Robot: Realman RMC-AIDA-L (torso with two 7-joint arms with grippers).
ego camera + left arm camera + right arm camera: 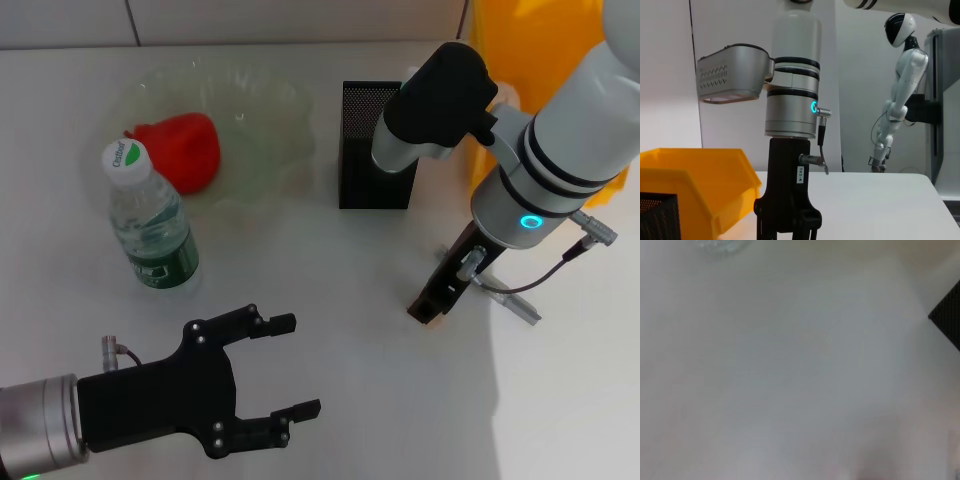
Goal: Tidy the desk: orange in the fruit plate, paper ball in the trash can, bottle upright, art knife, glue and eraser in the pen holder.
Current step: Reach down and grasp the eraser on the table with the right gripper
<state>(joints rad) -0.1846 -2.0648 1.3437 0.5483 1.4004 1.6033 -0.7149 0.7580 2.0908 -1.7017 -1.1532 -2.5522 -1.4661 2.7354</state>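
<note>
The red-orange orange (183,148) lies in the pale green fruit plate (262,108) at the back left. In front of it the bottle (150,222) stands upright with its white cap on. The black mesh pen holder (376,146) stands mid-table, with the yellow trash can (530,55) behind to its right. My right gripper (429,306) points straight down and its tips are at the table right of the pen holder; the left wrist view shows it from the side (786,226). My left gripper (284,372) hovers open and empty near the front edge. Paper ball, art knife and glue are out of view; a small tan item, likely the eraser, shows at my right gripper's tips.
The trash can (695,182) and a corner of the pen holder (657,217) appear in the left wrist view, with another white robot (900,75) far behind. A cable plug (515,300) hangs beside my right wrist. White table (790,370) fills the right wrist view.
</note>
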